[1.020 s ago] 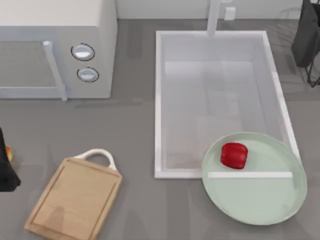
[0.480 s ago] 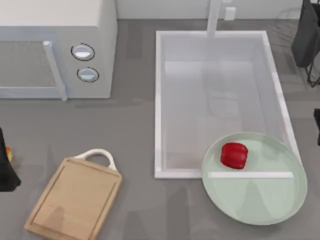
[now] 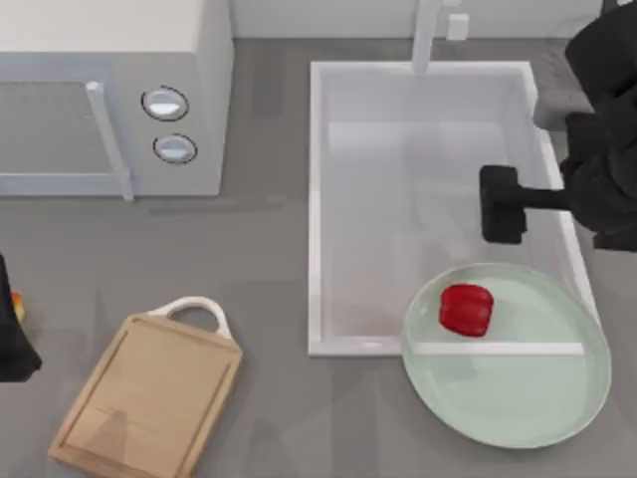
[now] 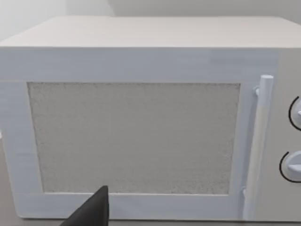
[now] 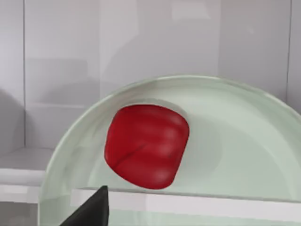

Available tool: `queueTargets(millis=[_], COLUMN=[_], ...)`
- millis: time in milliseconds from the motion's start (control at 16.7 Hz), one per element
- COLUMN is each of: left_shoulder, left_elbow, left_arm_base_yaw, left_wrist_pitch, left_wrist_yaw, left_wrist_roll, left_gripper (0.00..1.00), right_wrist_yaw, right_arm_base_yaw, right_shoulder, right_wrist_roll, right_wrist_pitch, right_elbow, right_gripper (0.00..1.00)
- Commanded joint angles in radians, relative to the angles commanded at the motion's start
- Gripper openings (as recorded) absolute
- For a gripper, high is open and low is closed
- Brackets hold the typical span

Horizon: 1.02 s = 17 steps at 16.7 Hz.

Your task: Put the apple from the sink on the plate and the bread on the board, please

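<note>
Apple's on the plate, board's bare, right arm is out over the sink.

Nearest the front edge, the board (image 3: 149, 395) lies at a slant, long axis running from near-left up to the right, its white loop handle at the far end, nothing on it. To its right the plate (image 3: 518, 408) overlaps the sink's front right corner, and the apple (image 3: 467, 309) sits on the plate's far-left part, touching it. Further back, the sink (image 3: 317, 199) has its basin bare, long axis front to back. The right gripper (image 3: 501, 204) reaches in from the right over the basin, just behind the plate, holding nothing; can't tell how wide its fingers are. The left arm (image 3: 12, 329) is parked at the left edge, with a bit of orange at its gripper. The microwave (image 3: 109, 100) is far left.
</note>
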Motion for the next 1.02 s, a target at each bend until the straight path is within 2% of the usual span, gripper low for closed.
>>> queueTargets(millis=[420,1020], left_shoulder=[0.000,0.000], left_elbow=[0.000,0.000], left_arm_base_yaw=[0.000,0.000], left_wrist_pitch=[0.000,0.000], left_wrist_yaw=[0.000,0.000], left_wrist_roll=[0.000,0.000], left_gripper=[1.00,1.00], right_wrist_yaw=[0.000,0.000], right_arm_base_yaw=[0.102,0.108], right_shoulder=[0.411,0.476], right_wrist_roll=[0.106,0.116], right_wrist_pitch=[-0.205,-0.184], right_elbow=[0.300,0.305], right_gripper=[1.00,1.00])
